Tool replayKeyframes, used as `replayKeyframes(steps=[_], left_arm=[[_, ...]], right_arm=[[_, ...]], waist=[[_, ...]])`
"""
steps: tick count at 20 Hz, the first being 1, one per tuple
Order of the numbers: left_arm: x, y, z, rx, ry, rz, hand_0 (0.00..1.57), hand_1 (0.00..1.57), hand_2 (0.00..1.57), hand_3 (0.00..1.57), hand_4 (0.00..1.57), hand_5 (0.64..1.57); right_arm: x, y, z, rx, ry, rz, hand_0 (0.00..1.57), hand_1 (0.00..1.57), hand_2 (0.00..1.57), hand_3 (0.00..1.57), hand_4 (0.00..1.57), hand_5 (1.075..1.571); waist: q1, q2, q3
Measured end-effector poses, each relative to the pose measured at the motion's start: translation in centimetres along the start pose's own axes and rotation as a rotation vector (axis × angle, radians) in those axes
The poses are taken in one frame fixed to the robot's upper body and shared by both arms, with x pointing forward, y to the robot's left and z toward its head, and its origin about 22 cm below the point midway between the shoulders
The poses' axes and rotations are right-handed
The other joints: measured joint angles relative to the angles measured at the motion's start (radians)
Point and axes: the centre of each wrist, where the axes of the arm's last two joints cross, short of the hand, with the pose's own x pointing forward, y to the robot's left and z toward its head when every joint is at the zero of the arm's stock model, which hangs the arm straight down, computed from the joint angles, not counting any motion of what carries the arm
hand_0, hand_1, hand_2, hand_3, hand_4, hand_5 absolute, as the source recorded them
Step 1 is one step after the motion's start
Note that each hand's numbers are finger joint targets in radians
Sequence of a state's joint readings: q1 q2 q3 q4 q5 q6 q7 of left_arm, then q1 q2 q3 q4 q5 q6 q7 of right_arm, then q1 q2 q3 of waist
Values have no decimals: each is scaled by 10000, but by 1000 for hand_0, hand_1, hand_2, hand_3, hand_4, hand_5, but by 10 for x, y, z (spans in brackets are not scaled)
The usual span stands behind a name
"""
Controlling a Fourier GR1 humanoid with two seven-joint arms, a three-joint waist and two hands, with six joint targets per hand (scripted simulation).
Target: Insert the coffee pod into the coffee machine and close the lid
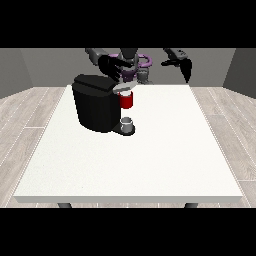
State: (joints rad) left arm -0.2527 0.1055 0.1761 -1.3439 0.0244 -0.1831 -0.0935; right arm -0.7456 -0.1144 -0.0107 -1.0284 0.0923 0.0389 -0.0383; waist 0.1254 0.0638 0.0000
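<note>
We see a small grey thing [128, 121] on the machine's [97, 102] base, near the table's [150, 160] middle, left to right; we cannot tell whether it is the pod. Such a pod, we judge, would be light, stiff and smooth, best pinched across its sides below the rim. Above it sits a red thing at the machine [127, 100], under the lid [100, 82]. The hand at the view's left [111, 67] hovers over the lid, fingers spread and holding nothing. The hand at the view's right [185, 67] hangs beyond the table's far edge; we cannot tell how its fingers lie.
</note>
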Motion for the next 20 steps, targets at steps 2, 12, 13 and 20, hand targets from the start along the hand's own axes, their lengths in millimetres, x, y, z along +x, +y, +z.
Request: replayKeyframes(steps=[2, 12, 13, 20], left_arm=[[1, 1, -2, -78, -178, -53, 0, 0, 0, 0, 156, 1571], [-1, 1, -2, -1, -43, 66, 0, 0, 0, 0, 196, 1571], [-2, 4, -1, 77, 6, 54, 0, 0, 0, 0, 182, 1571], [-28, -3, 18, 366, 228, 214, 0, 0, 0, 0, 192, 1571]], right_arm=[[8, 1, -6, 19, -254, 255, 0, 0, 0, 0, 141, 1571], [12, 26, -10, 620, -801, 63, 0, 0, 0, 0, 178, 1571], [10, 34, -6, 809, -833, -74, 0, 0, 0, 0, 259, 1571], [-26, 58, 35, 1112, -714, -1764, 0, 0, 0, 0, 157, 1571]], waist=[[98, 153, 0], [-61, -121, -1], [-160, -265, 0], [-748, -1131, -1]])
